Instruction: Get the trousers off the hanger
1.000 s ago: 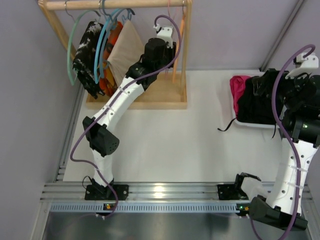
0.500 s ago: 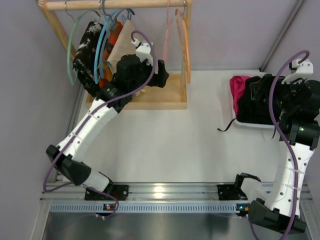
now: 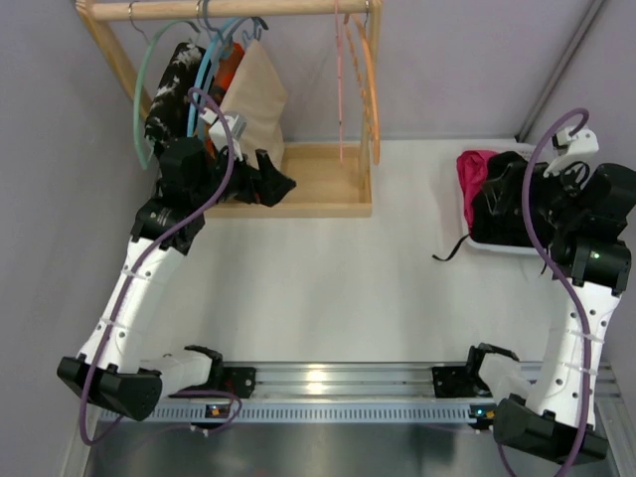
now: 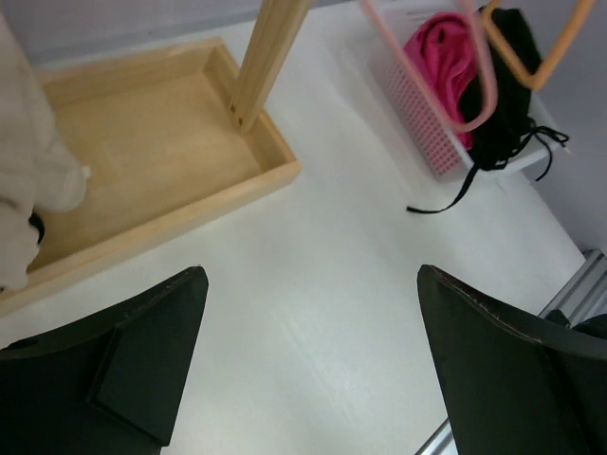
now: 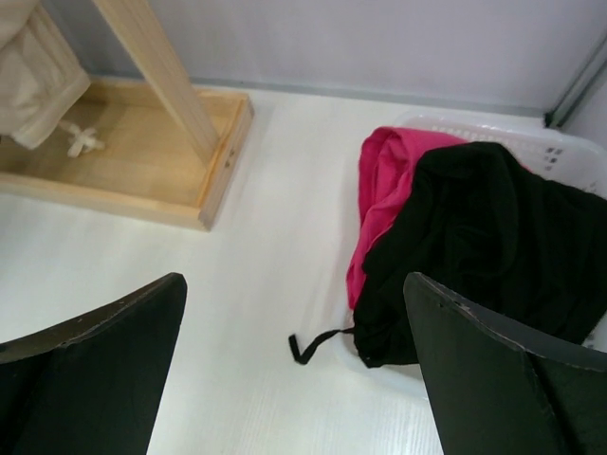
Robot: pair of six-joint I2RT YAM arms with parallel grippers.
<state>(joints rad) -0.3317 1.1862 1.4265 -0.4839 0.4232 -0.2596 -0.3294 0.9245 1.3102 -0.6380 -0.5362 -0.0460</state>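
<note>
The magenta-pink trousers and the black trousers lie bunched in a white basket at the right; a black drawstring trails onto the table. An empty pink hanger and an empty orange hanger hang at the rack's right end. My left gripper is open over the rack's wooden base, holding nothing; its wrist view shows bare table between the fingers. My right gripper hovers open above the black trousers, beside the pink pair, gripping nothing.
A wooden rack with a tray base stands at the back left. Green and blue hangers there carry black-white, orange and beige garments. A wooden post rises close to my left gripper. The aluminium rail runs along the near edge.
My left arm has swung left and back from the pink and orange hangers, and its jaws have opened wide. The right arm has shifted only slightly and stays open.
</note>
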